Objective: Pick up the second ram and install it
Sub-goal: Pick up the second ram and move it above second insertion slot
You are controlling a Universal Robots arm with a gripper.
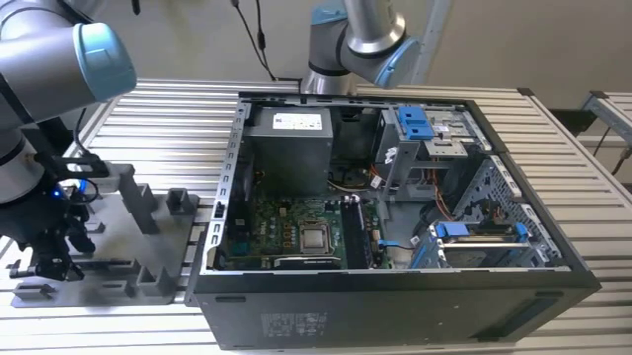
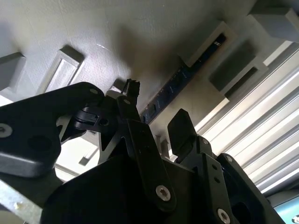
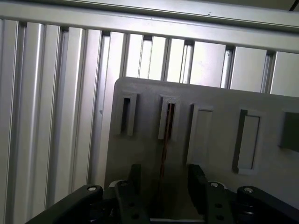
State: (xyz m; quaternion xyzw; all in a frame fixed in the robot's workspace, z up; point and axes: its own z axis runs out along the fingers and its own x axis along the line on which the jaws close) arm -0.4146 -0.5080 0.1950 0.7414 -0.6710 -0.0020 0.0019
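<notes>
Standing on its thin edge, the second ram [image 3: 166,135], a long dark strip, is kept lengthwise in a slot of the flat grey holder [image 1: 117,250] at the exterior view's left. The black gripper [image 3: 164,176] is spread open on both sides of it.

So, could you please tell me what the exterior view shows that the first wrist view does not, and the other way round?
Exterior view: the open computer case, its green board and a second arm behind it.

First wrist view: the memory stick standing edge-on in its slot, with the open claw lined up on it, one of its fingers to each side, apparently not touching.

Both: the grey holder plate, the ribbed metal table and the claw over that plate.
</notes>
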